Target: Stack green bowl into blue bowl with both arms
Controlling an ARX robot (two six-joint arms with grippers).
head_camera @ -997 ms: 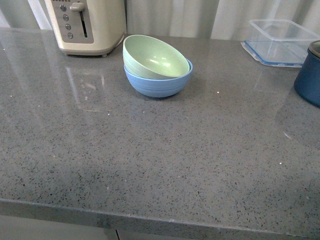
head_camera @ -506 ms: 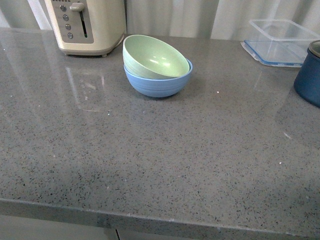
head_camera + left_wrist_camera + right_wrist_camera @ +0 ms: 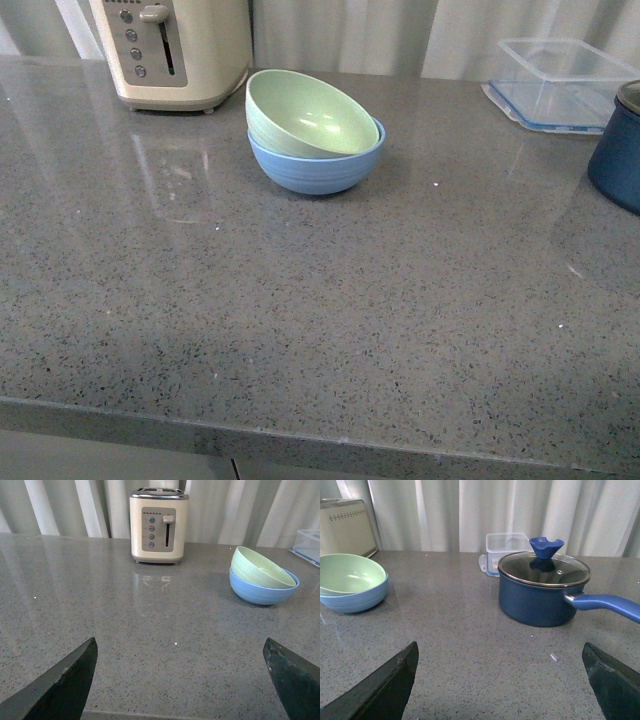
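Note:
The green bowl (image 3: 310,113) sits tilted inside the blue bowl (image 3: 318,168) on the grey counter, toward the back in the front view. The pair also shows in the left wrist view, green bowl (image 3: 260,569) in blue bowl (image 3: 262,589), and in the right wrist view, green bowl (image 3: 347,574) in blue bowl (image 3: 355,599). Neither arm shows in the front view. My left gripper (image 3: 180,677) is open and empty, well short of the bowls. My right gripper (image 3: 500,680) is open and empty, also well away from them.
A cream toaster (image 3: 175,50) stands at the back left, close to the bowls. A clear plastic container (image 3: 560,82) lies at the back right. A dark navy pot (image 3: 542,592) with a glass lid and long handle stands to the right. The counter's front edge (image 3: 300,435) is near.

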